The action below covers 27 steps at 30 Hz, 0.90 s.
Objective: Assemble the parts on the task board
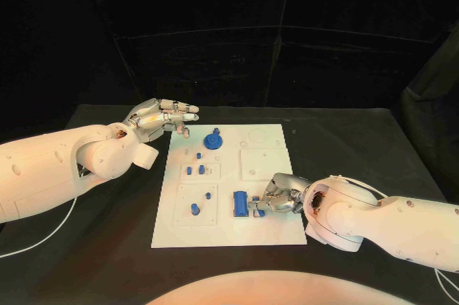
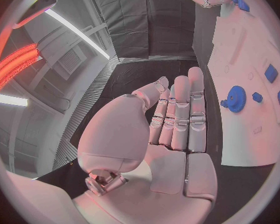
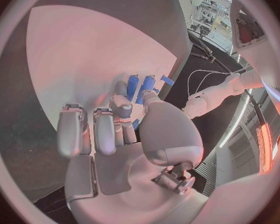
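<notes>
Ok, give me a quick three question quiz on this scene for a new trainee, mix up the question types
1. True or false: the left hand grips the round blue toothed gear.
2. Which hand is at the long blue rectangular block near the front of the white task board? A) the left hand B) the right hand C) both hands
3. Fill in: the blue gear lies on the board's ____ half, away from the robot.

Key
1. False: the left hand hovers beside the board's far left corner, holding nothing.
2. B: its fingers are at a small blue piece beside the block.
3. far
</notes>
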Motion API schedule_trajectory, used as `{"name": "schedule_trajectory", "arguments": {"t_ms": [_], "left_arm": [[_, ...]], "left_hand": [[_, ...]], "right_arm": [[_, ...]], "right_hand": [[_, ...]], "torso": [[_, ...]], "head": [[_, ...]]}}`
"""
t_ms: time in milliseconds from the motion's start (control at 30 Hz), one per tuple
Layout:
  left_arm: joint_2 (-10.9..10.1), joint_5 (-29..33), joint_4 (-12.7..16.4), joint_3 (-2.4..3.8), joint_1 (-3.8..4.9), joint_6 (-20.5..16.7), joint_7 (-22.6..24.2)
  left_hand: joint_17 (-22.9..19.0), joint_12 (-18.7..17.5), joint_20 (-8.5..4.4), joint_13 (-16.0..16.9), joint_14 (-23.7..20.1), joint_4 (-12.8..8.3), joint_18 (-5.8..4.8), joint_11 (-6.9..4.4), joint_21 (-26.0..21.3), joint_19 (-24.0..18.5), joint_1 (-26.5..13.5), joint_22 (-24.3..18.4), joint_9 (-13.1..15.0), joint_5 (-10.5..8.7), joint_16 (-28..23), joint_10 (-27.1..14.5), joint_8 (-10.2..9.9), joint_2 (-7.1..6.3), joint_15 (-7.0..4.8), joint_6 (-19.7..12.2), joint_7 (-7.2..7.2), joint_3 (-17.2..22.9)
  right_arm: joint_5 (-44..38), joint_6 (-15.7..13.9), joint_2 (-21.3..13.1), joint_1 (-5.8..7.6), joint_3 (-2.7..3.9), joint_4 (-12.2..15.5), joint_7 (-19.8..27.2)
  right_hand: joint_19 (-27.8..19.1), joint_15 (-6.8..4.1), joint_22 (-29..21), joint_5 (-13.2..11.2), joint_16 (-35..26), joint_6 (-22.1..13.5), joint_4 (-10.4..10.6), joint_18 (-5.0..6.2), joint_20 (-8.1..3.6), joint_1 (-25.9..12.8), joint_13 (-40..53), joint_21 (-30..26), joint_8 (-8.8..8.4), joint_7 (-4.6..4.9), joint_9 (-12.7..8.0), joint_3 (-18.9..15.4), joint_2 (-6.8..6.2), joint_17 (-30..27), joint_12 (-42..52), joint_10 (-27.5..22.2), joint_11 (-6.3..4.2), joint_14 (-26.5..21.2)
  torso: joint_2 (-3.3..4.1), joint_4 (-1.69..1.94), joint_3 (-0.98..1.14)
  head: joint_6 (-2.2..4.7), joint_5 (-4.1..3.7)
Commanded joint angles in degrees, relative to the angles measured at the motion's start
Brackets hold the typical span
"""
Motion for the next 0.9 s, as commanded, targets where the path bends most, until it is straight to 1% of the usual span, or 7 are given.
{"name": "schedule_trajectory", "arguments": {"t_ms": [33,500,533,633,667,733,900], "left_arm": [[-0.02,0.20,0.12,0.04,0.09,1.12,-0.28],[-0.09,0.20,0.14,0.04,0.09,1.11,-0.34],[-0.09,0.20,0.13,0.04,0.09,1.11,-0.34],[-0.08,0.20,0.11,0.04,0.09,1.09,-0.34],[-0.09,0.20,0.11,0.04,0.09,1.08,-0.34],[-0.11,0.20,0.08,0.04,0.09,1.05,-0.36],[-0.11,0.20,0.00,0.04,0.09,1.03,-0.36]], "left_hand": [[-0.06,0.31,0.00,0.06,-0.51,0.15,0.74,0.02,-0.26,-0.54,-0.25,-0.07,0.03,0.16,0.03,-0.42,0.32,0.33,0.01,-0.32,0.10,-0.35],[-0.06,0.31,0.01,0.06,-0.52,0.15,0.74,0.02,-0.26,-0.55,-0.25,-0.07,0.03,0.16,0.03,-0.43,0.32,0.33,0.02,-0.33,0.10,-0.35],[-0.06,0.31,0.01,0.06,-0.52,0.15,0.74,0.02,-0.26,-0.55,-0.25,-0.07,0.03,0.16,0.03,-0.43,0.32,0.33,0.02,-0.33,0.10,-0.35],[-0.10,0.31,0.02,0.04,-0.60,0.13,0.74,0.04,-0.30,-0.60,-0.23,-0.09,0.02,0.16,0.02,-0.55,0.33,0.35,0.03,-0.35,0.10,-0.36],[-0.10,0.31,0.02,0.04,-0.60,0.13,0.74,0.04,-0.30,-0.60,-0.23,-0.09,0.02,0.16,0.02,-0.55,0.33,0.35,0.03,-0.35,0.10,-0.36],[-0.10,0.31,0.02,0.04,-0.60,0.13,0.74,0.04,-0.30,-0.60,-0.23,-0.09,0.02,0.16,0.02,-0.55,0.33,0.35,0.03,-0.35,0.10,-0.36],[-0.10,0.31,0.02,0.04,-0.60,0.13,0.74,0.04,-0.30,-0.60,-0.23,-0.09,0.02,0.16,0.02,-0.55,0.33,0.35,0.03,-0.35,0.10,-0.36]], "right_arm": [[1.47,-0.42,-0.07,0.02,0.00,0.40,1.94],[1.77,-0.81,-0.94,0.01,0.00,1.06,3.13],[1.76,-0.21,-1.11,0.01,0.00,1.03,3.23],[1.30,2.77,-1.78,0.02,0.00,0.87,4.13],[1.21,3.32,-1.95,0.02,0.00,0.86,4.39],[1.04,4.20,-2.32,0.02,0.00,0.93,5.13],[0.97,4.23,-2.70,0.02,0.00,1.18,6.64]], "right_hand": [[0.47,-0.05,4.87,-0.10,0.23,0.44,0.31,-0.83,-0.09,-0.53,0.20,0.37,0.28,0.06,0.11,-0.29,0.24,1.97,0.34,0.48,-0.11,3.48],[0.69,-0.15,5.17,0.33,0.53,0.62,0.47,-0.90,-0.16,0.13,0.72,0.59,0.42,-0.07,0.34,-0.73,1.03,2.36,0.91,0.82,-0.23,3.57],[0.70,-0.19,5.18,-0.11,0.50,0.55,-0.54,-0.90,-0.20,1.59,0.71,0.59,0.42,-0.11,0.41,-0.73,0.71,2.34,0.82,0.80,-0.27,3.55],[0.44,-0.06,4.92,-6.55,0.09,0.04,-2.98,-0.83,-0.19,4.80,-0.01,0.34,0.17,0.14,0.57,-1.73,-0.08,1.84,-0.55,0.21,-0.13,3.40],[0.38,-0.03,4.87,-7.49,0.01,-0.04,-3.39,-0.81,-0.16,5.30,-0.10,0.28,0.13,0.18,0.59,-1.96,-0.25,1.75,-0.73,0.13,-0.09,3.37],[0.32,0.02,4.81,-8.67,-0.09,-0.14,-3.99,-0.80,-0.09,5.98,-0.20,0.21,0.06,0.23,0.64,-2.51,-0.49,1.65,-1.00,0.01,0.02,3.34],[0.29,0.09,4.81,-9.32,-0.11,-0.20,-3.79,-0.79,-0.01,5.53,-0.14,0.18,0.00,0.32,0.70,-3.57,-0.41,1.67,-1.04,0.00,0.09,3.34]], "torso": [[-0.01,0.00,0.02],[0.00,0.00,0.03],[0.00,-0.01,0.03],[-0.06,0.02,-0.01],[-0.07,0.04,-0.01],[-0.06,0.02,0.00],[-0.02,-0.08,0.04]], "head": [[0.06,0.03],[0.06,-0.01],[0.10,0.00],[0.21,0.00],[0.22,-0.01],[0.23,-0.03],[0.40,0.04]]}}
